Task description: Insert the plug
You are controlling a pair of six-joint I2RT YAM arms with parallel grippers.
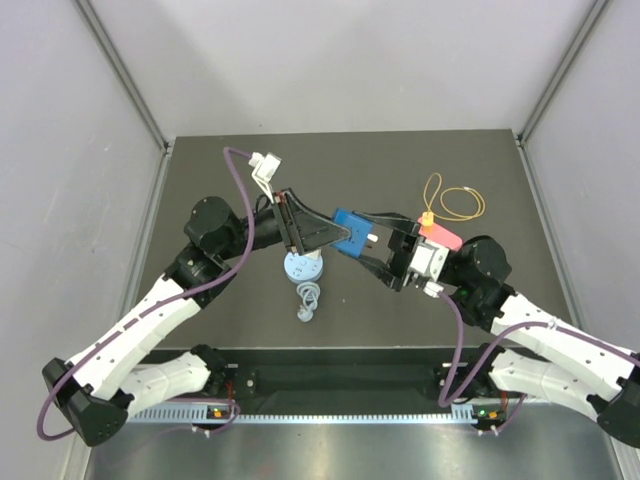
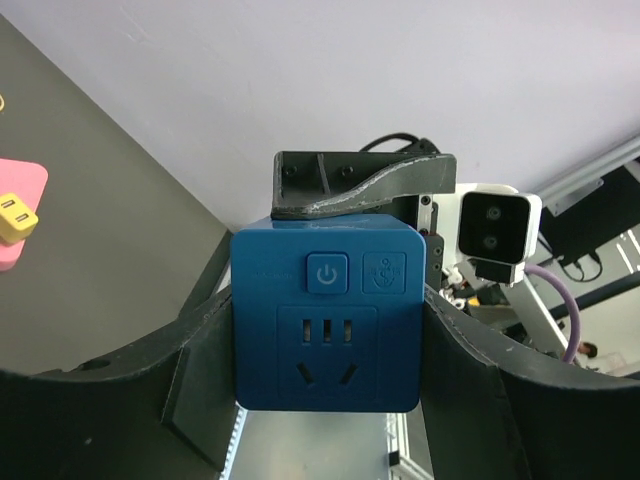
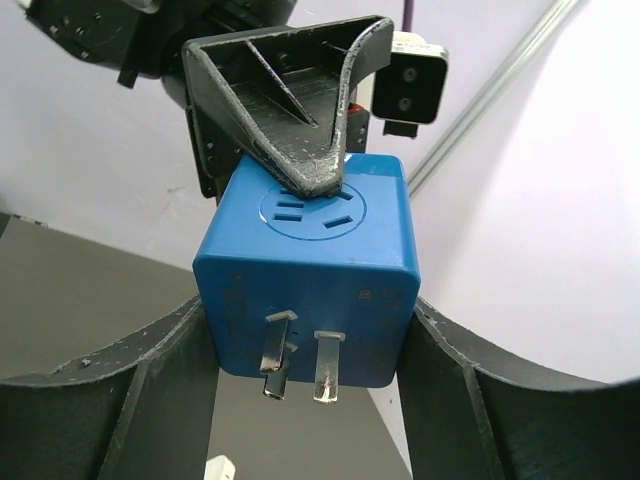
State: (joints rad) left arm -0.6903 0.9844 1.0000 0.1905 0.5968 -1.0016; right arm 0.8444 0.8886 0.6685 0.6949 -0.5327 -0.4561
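Observation:
A blue cube socket adapter [image 1: 351, 228] hangs above the table's middle, between both grippers. My left gripper [image 1: 343, 236] is shut on it from the left; in the left wrist view [image 2: 328, 375] its fingers press the cube's [image 2: 328, 320] two sides, socket face and power button towards the camera. My right gripper [image 1: 369, 244] is shut on it from the right; in the right wrist view [image 3: 305, 365] the cube's [image 3: 305, 270] metal prongs [image 3: 300, 365] point at the camera. A yellow plug [image 1: 427, 218] lies on a pink block [image 1: 442, 236].
A thin yellow cable loop [image 1: 455, 200] lies at the back right. A light blue round part [image 1: 303, 267] with a white coiled cable [image 1: 307, 300] sits under the left gripper. A white piece [image 3: 222, 468] shows below the cube. The table's front edge is at the arm bases.

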